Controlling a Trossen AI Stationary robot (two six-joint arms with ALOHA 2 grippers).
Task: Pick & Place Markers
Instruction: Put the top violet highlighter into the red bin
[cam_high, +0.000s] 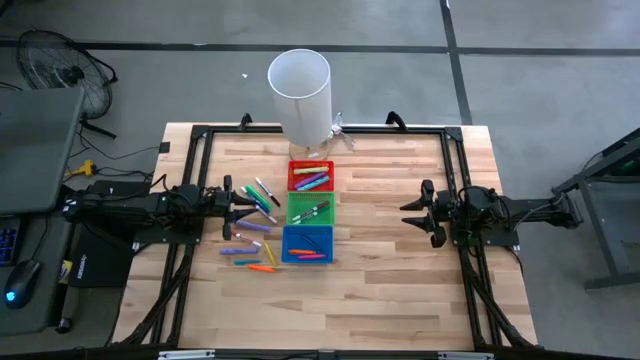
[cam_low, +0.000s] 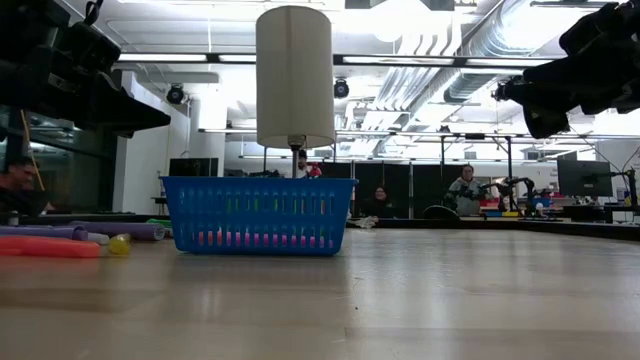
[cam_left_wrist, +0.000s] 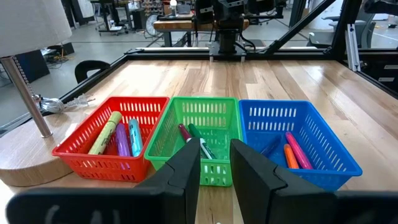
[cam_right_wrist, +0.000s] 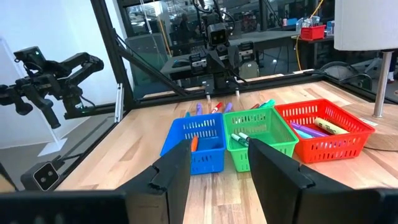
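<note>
I see thin plastic markers (cam_high: 252, 215) scattered left of the slotted green bin (cam_high: 311, 209), others inside it, my left gripper (cam_high: 245, 206) beside them, empty and slightly parted, my right gripper (cam_high: 413, 212) open.

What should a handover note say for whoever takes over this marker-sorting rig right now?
Left end effector: raised beside the loose markers, facing the bins, fingers apart with nothing visible between them.
Right end effector: open, empty, waiting over bare table on the bins' other side.
Bins: red bin, green bin and blue bin sit in a row mid-table, each already holding a few markers.
Left to do: loose markers lie scattered on the table between the left arm and the bins; they still need picking up and placing.
</note>
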